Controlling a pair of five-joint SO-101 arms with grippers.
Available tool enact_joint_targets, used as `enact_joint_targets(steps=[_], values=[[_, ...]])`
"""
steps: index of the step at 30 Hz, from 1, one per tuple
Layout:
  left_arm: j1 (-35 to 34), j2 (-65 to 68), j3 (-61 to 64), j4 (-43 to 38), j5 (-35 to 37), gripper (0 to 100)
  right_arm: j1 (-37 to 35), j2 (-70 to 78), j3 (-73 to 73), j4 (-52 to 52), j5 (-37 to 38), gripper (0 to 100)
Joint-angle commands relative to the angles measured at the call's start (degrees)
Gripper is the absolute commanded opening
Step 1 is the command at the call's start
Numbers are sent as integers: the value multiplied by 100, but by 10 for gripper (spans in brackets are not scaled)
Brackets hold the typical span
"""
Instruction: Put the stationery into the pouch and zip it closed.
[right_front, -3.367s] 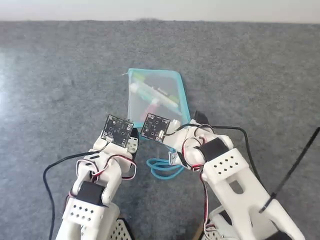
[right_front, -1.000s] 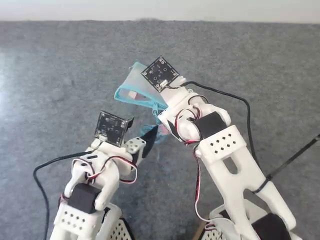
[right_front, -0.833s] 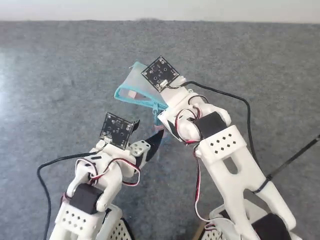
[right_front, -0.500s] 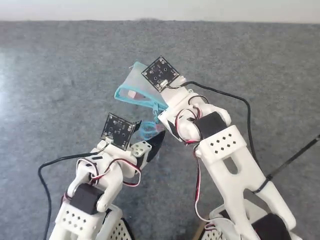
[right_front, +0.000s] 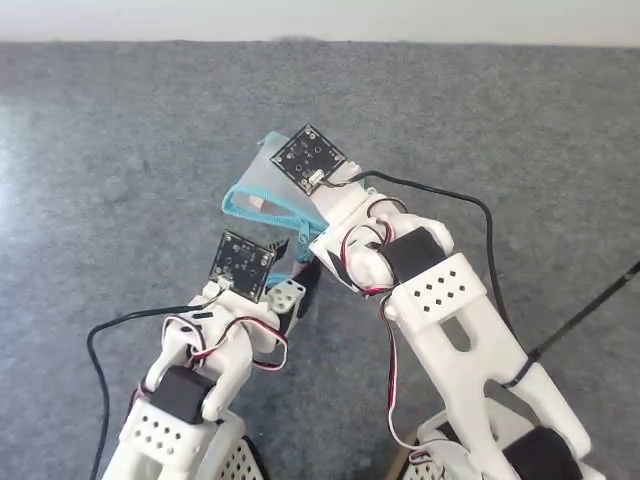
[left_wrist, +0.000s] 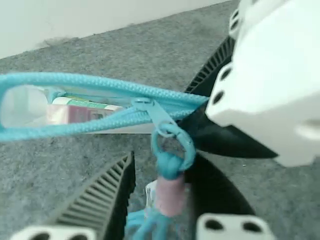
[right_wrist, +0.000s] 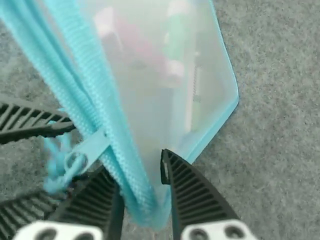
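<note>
As right end effector (right_wrist: 136, 167) clamps the zipper-up pouch (right_wrist: 170, 75), left end effector (left_wrist: 165, 167) gapes.

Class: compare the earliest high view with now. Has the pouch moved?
Yes. The pouch, earlier flat on the grey table, is now raised on edge off it, shifted a little left, held in the jaws of the right gripper.

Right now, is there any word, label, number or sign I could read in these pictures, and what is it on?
No text here can be read.
On the stationery inside the pouch: green and pink printed wrappers, too blurred to read.
On the camera boards at the arms' wrists: any markings are too small to read.
</note>
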Motion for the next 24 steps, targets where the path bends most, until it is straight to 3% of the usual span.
enact_joint_targets(steps=[1,6,24], values=[[-316,-97,-31,-316,-220,6,-57,-110,-325,48,-70,7],[-976,-97,-57,-387,-167,10,330,-84,35,-13,-18,7],[-1301,-70,-31,-369,-193,10,1596,-57,1108,-593,985,7]])
